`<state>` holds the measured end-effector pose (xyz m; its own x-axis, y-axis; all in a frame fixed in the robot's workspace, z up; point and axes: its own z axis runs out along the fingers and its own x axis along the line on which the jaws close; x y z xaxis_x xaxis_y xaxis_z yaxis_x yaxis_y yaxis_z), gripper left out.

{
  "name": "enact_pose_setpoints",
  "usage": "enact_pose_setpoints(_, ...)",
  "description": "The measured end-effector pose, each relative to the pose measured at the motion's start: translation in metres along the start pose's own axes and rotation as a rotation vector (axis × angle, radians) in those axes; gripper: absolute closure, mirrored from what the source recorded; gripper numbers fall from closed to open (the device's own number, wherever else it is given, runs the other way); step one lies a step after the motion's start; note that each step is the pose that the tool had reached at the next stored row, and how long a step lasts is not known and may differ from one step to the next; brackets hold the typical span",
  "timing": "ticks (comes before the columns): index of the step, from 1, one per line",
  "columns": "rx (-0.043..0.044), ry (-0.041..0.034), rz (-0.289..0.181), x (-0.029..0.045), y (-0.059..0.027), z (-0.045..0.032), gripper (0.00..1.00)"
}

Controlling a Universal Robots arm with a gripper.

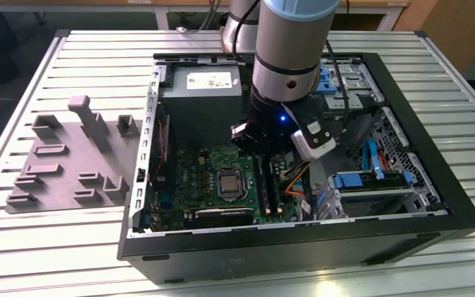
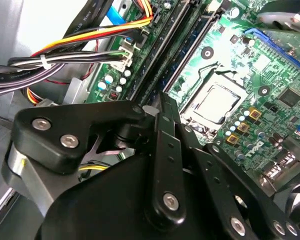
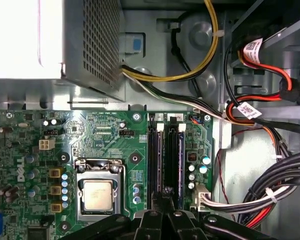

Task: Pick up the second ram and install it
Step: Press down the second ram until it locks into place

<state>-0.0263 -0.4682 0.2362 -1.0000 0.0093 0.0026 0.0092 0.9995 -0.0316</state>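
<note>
Lowered into the open computer case (image 1: 460, 216), the end effector (image 3: 166, 206) hangs right over the black memory sockets (image 3: 155, 160) beside the processor (image 3: 98, 195), lined up along their length, presumably so a stick can go straight down into one. Its fingers are shut or nearly so; whether they are pinching anything I cannot tell. A dark strip lies along one socket in the first wrist view; it may be the second ram, but I cannot tell. The case rests on a slatted desk (image 1: 72, 260), near a grey parts holder (image 1: 72, 154).
</note>
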Motion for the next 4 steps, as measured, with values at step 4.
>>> enact_pose_setpoints(4, 0.0, 0.0, 0.0, 0.0, 0.0, -0.0001, 0.89)
